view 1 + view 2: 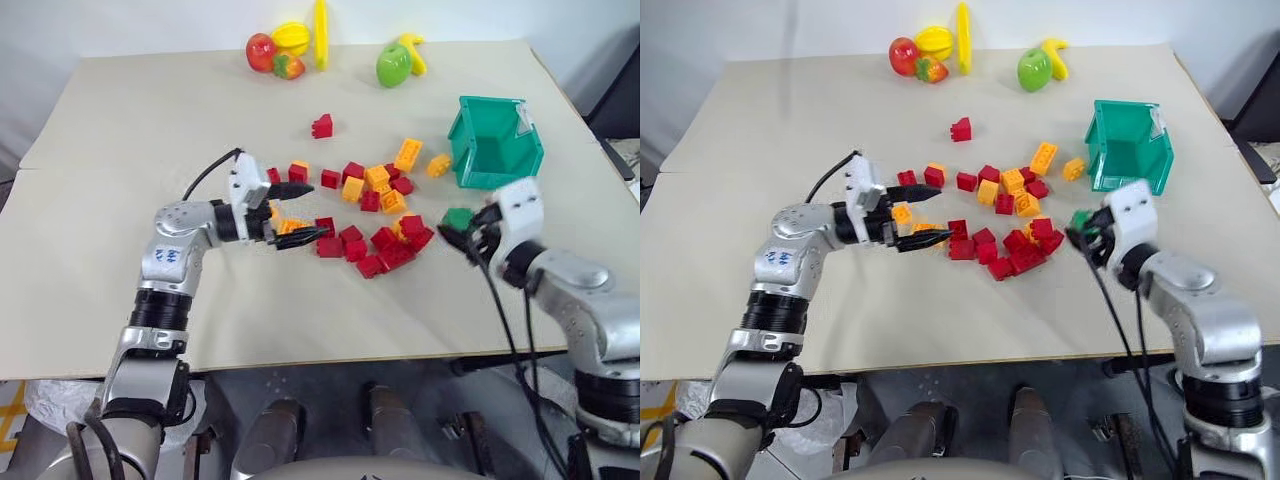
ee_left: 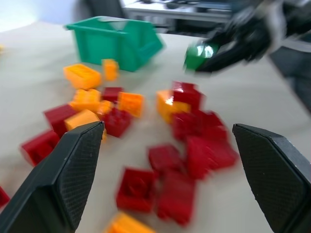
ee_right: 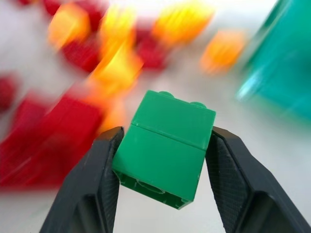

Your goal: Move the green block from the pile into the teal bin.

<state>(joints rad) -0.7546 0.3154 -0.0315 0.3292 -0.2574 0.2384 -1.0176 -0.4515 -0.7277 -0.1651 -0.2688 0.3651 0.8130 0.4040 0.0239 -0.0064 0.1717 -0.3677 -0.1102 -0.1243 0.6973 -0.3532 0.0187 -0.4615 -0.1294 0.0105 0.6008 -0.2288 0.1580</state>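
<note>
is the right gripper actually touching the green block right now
Touching. The right wrist view shows the right gripper with both fingers pressed against the sides of the green block.

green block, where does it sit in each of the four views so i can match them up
Left eye view: green block at right of centre, in the right gripper, just right of the pile.
Right eye view: same spot.
Left wrist view: upper right.
Right wrist view: centre, between the black fingers.
Shared landmark: the teal bin.

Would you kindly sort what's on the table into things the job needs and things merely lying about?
Needed: green block, held in the right gripper; pile; teal bin.
Lying about: toy fruit; lone red brick.
</note>
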